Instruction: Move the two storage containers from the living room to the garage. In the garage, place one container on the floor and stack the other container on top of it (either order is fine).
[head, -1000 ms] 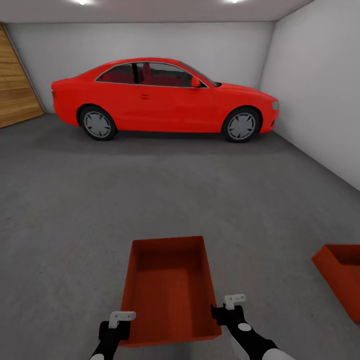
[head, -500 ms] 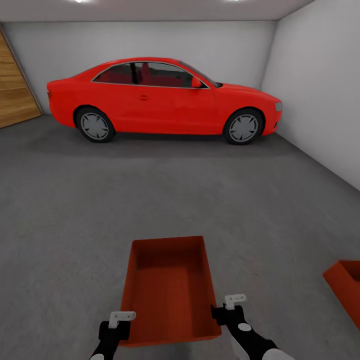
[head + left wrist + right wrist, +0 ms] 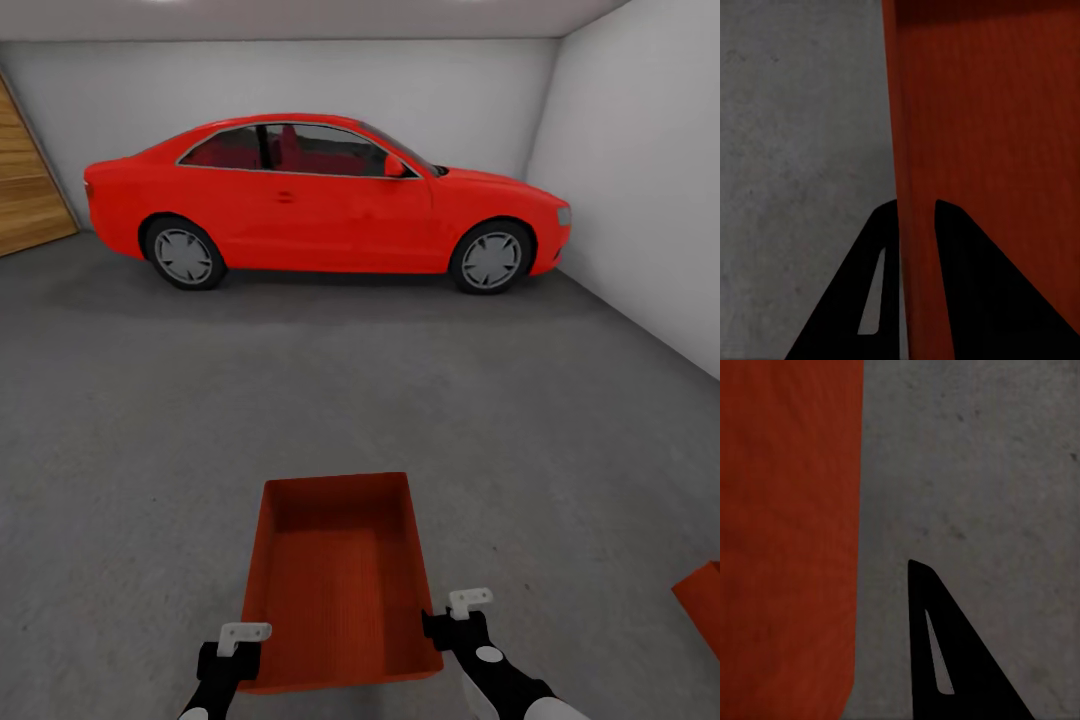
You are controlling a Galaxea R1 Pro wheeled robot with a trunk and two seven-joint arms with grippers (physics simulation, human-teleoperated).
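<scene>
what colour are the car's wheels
Silver-grey rims in black tyres, on the red car; clearest in the head view.

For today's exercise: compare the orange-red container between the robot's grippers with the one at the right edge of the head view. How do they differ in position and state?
The held container sits centred in front of the robot, its whole open top in view; the second container is cut off by the picture's edge. The first is gripped at its near corners by the left gripper and right gripper; the second lies on the concrete floor, ungripped. Both are the same orange-red.
</scene>
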